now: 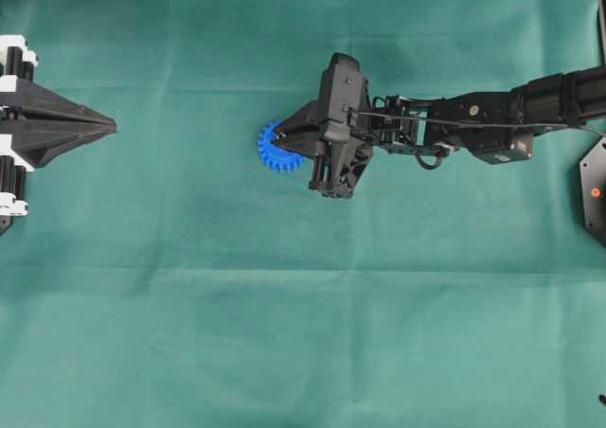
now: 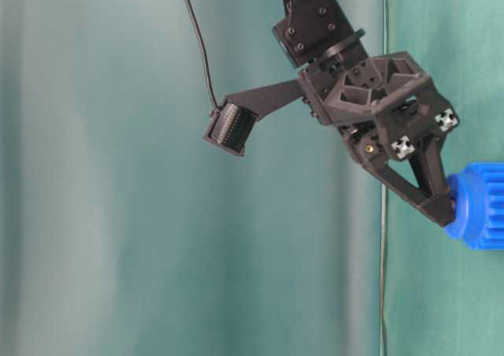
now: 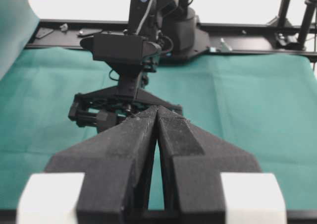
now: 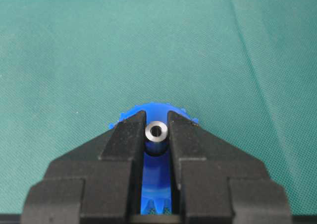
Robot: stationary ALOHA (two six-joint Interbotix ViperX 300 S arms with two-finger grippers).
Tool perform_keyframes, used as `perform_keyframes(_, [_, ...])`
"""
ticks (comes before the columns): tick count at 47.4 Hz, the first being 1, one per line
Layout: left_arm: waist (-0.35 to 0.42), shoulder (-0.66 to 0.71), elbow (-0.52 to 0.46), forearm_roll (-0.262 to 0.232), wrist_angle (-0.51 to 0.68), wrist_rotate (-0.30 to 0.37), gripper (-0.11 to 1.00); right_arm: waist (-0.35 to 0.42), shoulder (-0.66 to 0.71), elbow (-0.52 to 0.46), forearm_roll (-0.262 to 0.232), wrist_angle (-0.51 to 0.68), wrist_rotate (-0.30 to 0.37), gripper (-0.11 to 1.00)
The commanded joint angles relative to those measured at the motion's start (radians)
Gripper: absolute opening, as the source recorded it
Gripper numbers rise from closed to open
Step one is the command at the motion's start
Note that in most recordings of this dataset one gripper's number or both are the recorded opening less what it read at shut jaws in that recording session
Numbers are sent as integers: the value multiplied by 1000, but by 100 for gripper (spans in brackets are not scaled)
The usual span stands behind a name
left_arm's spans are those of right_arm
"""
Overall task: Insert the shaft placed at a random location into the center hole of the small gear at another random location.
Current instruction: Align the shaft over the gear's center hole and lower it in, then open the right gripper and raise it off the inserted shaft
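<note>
The small gear (image 1: 275,153) lies flat on the green cloth, bright blue, also seen as the gear (image 2: 480,206) and the gear (image 4: 148,109). The shaft (image 4: 156,132), a short silvery pin with a shiny ring-shaped end, stands upright in the gear's hub. It covers the center hole. My right gripper (image 4: 156,121) points down over the hub, its fingers pressed close to either side of the shaft. The right gripper (image 1: 276,146) hides the hub from above. My left gripper (image 1: 112,123) rests far to the left, tips together and holding nothing; the left gripper (image 3: 157,111) faces the right arm.
A black plate with an orange dot (image 1: 595,191) sits at the right edge. A black frame rail (image 3: 247,35) runs along the far side of the cloth. The right arm (image 1: 473,120) stretches in from the right.
</note>
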Motion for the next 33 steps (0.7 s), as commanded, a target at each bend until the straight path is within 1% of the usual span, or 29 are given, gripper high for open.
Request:
perform_keyframes(1, [3, 8, -17, 3, -5, 0, 0, -2, -15, -14, 3, -14, -2, 24])
perform_keyframes(3, [3, 8, -17, 3, -5, 0, 0, -2, -15, -14, 5, -14, -2, 35])
perform_keyframes(8, [3, 8, -17, 3, -5, 0, 0, -2, -15, -17, 5, -11, -2, 69])
perform_keyframes(11, [3, 8, -17, 3, -6, 0, 0, 0, -17, -17, 5, -11, -2, 86])
perform_keyframes(12, [3, 8, -17, 3, -5, 0, 0, 0, -17, -18, 5, -11, -2, 90])
perform_keyframes(14, [3, 8, -17, 3, -5, 0, 0, 2, -17, -18, 5, -11, -2, 91])
perform_keyframes(21, [3, 8, -17, 3, -5, 0, 0, 3, -40, -17, 5, -5, -2, 85])
perform_keyframes(33, [3, 6, -17, 3, -5, 0, 0, 5, -126, -12, 3, 48, -3, 86])
